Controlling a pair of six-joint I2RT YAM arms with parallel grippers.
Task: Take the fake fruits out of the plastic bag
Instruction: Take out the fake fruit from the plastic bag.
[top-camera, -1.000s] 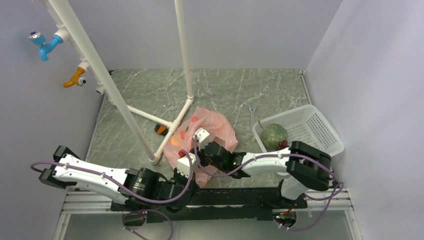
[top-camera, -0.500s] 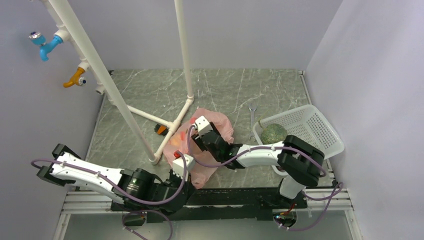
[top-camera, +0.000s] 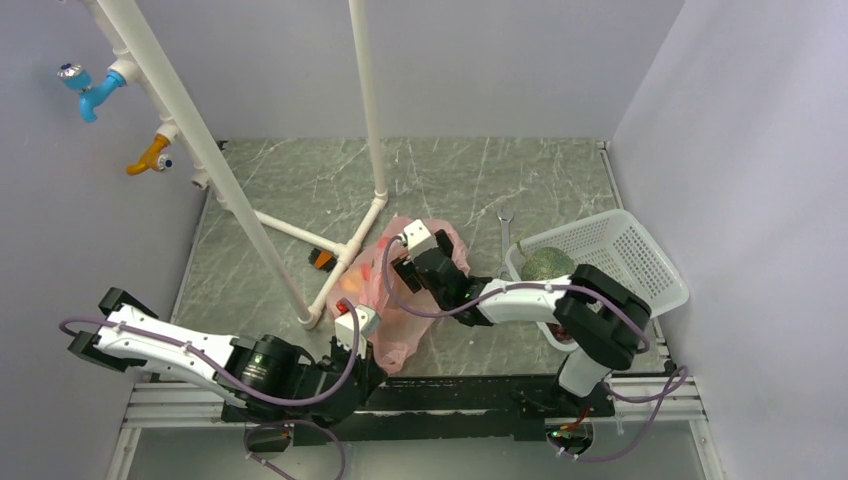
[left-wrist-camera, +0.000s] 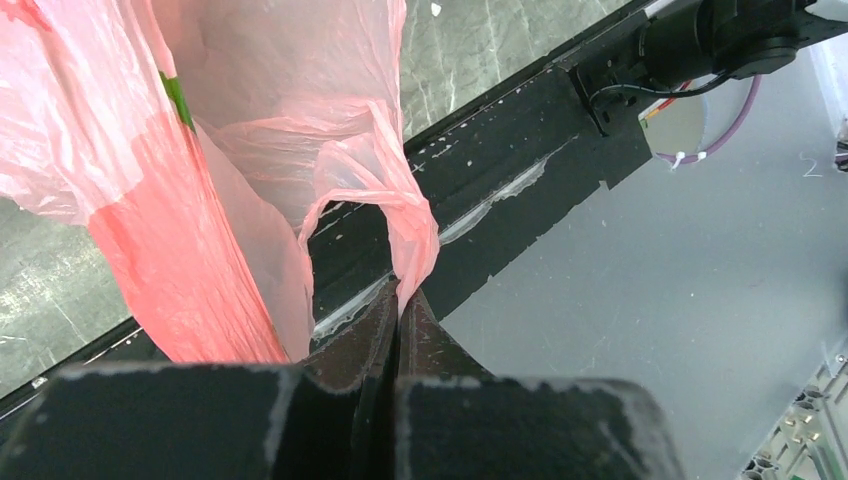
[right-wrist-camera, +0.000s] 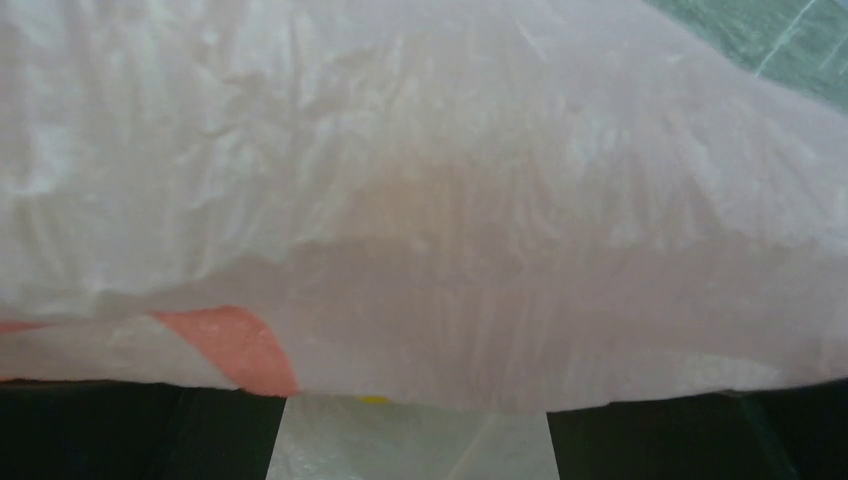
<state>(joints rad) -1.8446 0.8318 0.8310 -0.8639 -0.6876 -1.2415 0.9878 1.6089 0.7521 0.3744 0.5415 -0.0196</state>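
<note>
Far left: a blue tap fitting (top-camera: 88, 92) and an orange fitting (top-camera: 150, 156) are mounted on a white pipe frame (top-camera: 205, 150), which stands on the grey-green marbled worktop (top-camera: 460, 175).

Left end effector (left-wrist-camera: 400, 302): jaws together, clamped on a twisted loop handle of the plastic bag (left-wrist-camera: 240, 110). In the top view it sits at the near edge of the worktop, at the bag's near end.

Orange-and-black brush (top-camera: 321, 259): lies on the worktop against the pipe frame's foot, just left of the bag.

Plastic bag: thin, pink, translucent, crinkled film at the middle of the worktop, between the two end effectors. An orange shape (top-camera: 347, 292) shows through its left side; whether it is fruit or print cannot be told. Printed marks: a green stroke (left-wrist-camera: 178, 100) and red patches, too blurred to read as text.

Right end effector (top-camera: 403, 276): positioned over the far part of the bag. In the right wrist view its fingers (right-wrist-camera: 120, 435) stand apart at the bottom corners, and bag film fills the frame above and between them. Contact with the film cannot be told.

Wrench (top-camera: 504, 240): flat on the worktop, between the bag and the basket.

White mesh basket (top-camera: 640, 250): at the right of the worktop. It holds the grey-green netted melon (top-camera: 546, 264), which is outside the bag
</note>
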